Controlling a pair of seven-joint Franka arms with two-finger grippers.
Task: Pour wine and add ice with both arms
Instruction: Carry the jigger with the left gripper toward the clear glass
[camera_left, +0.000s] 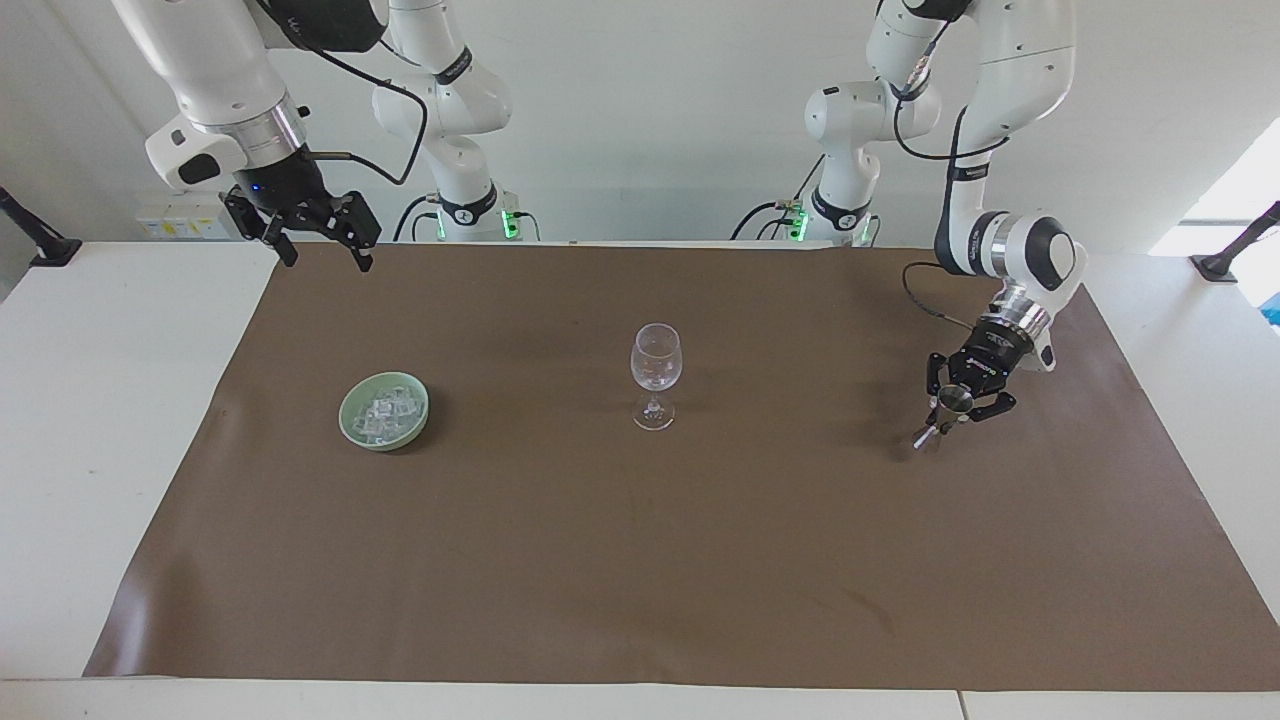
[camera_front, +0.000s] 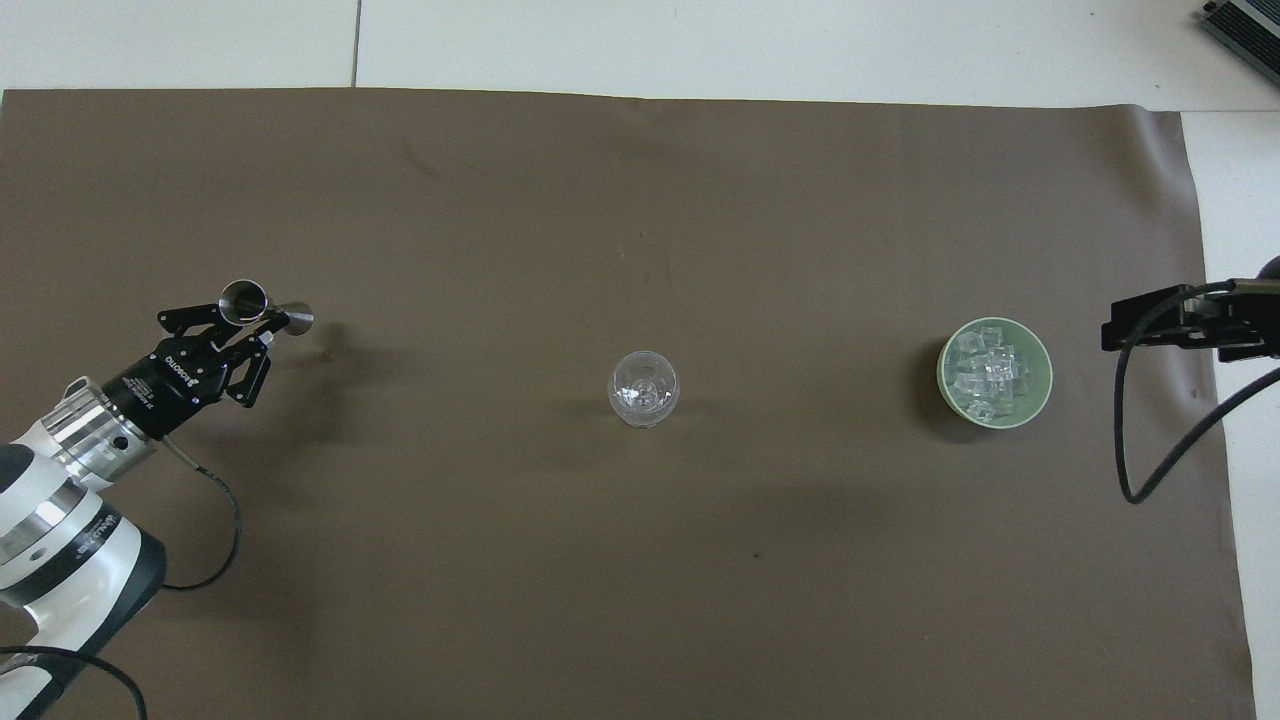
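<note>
A clear wine glass (camera_left: 655, 365) stands upright at the middle of the brown mat; it also shows in the overhead view (camera_front: 643, 388). A pale green bowl (camera_left: 350, 420) holding a heap of clear ice cubes (camera_left: 385, 410) sits toward the right arm's end; the bowl (camera_front: 1043, 385) and the ice (camera_front: 988, 370) also show from overhead. My left gripper (camera_left: 955, 405) is shut on a small metal jigger (camera_left: 930, 428), tilted and held just above the mat toward the left arm's end, seen also from overhead (camera_front: 262, 308). My right gripper (camera_left: 318, 250) waits open and empty, high over the mat's edge.
The brown mat (camera_left: 640, 560) covers most of the white table (camera_left: 110, 400). The right arm's black cable (camera_front: 1150, 440) hangs over the mat's edge beside the bowl. A grey device corner (camera_front: 1245, 30) lies at the table's farthest corner at the right arm's end.
</note>
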